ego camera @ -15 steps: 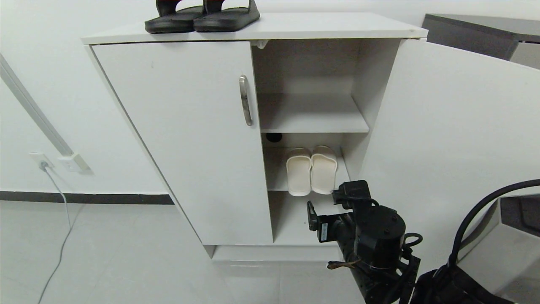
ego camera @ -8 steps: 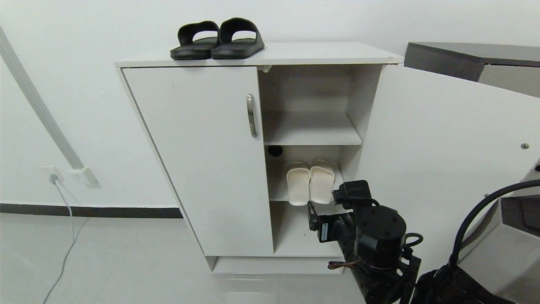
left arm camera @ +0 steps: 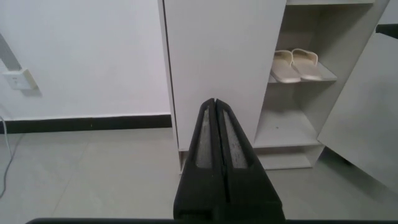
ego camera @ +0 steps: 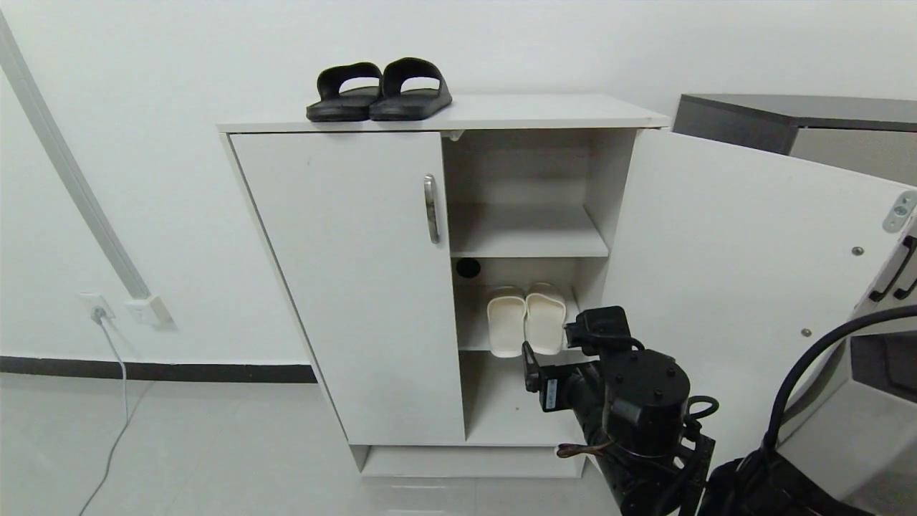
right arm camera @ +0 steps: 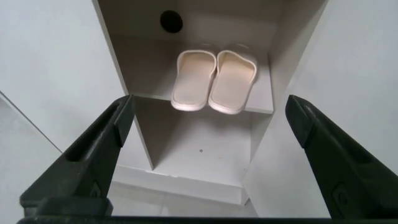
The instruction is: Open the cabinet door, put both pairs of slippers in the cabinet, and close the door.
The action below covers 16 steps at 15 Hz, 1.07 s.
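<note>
black slippers [ego camera: 380, 89] sit side by side at the front edge of the cabinet top [ego camera: 544, 111]; white slippers [ego camera: 526, 319] lie on the middle shelf [ego camera: 470, 326]. they look like light, bendy rubber, so pinch the adjoining straps. right gripper [right arm camera: 209, 102] is spread wide, left gripper [left arm camera: 214, 106] pressed together.

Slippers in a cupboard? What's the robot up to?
The robot is tidying slippers into the white cabinet. Its right door is open, and the white slippers already lie side by side on the middle shelf. The black slippers sit on top of the cabinet, not yet put in. The right arm is in front of the open side, its jaws wide open and empty. The left jaws are shut and hold nothing.
</note>
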### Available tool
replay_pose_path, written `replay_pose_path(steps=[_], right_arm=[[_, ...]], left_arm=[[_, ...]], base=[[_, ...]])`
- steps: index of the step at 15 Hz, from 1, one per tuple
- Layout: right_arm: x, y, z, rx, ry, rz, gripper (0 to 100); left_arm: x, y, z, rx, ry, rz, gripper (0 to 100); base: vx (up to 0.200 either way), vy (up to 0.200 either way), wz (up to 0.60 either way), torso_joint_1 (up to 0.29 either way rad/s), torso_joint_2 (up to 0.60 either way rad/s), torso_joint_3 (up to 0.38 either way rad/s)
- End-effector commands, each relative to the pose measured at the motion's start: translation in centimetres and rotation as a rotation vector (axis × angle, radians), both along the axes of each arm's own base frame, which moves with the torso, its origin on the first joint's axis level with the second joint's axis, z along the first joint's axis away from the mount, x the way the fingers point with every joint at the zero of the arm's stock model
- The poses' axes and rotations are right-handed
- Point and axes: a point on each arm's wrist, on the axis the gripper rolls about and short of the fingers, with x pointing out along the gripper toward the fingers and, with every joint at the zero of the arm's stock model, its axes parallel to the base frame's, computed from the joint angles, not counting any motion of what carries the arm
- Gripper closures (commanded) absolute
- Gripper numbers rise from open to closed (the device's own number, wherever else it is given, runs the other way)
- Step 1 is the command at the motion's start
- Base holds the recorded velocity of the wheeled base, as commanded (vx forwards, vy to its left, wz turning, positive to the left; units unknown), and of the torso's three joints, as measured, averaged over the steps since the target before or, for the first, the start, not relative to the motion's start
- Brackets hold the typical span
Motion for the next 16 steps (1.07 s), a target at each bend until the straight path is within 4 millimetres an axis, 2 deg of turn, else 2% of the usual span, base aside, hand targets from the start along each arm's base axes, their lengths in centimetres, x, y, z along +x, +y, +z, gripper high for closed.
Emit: replay_pose_path(steps=[1,16], right_arm=[[0.02,0.02,-0.12,-0.002,0.002,0.000,0],[0.04,-0.59,-0.35,-0.027,0.001,-0.002,0]], left_arm=[[0.01,0.00,0.00,0.000,0.001,0.001,100],[0.01,0.00,0.00,0.000,0.001,0.001,100]], base=[[0.000,0.200,0.00,0.002,0.00,-0.002],[0.000,0.200,0.00,0.003,0.00,0.003]])
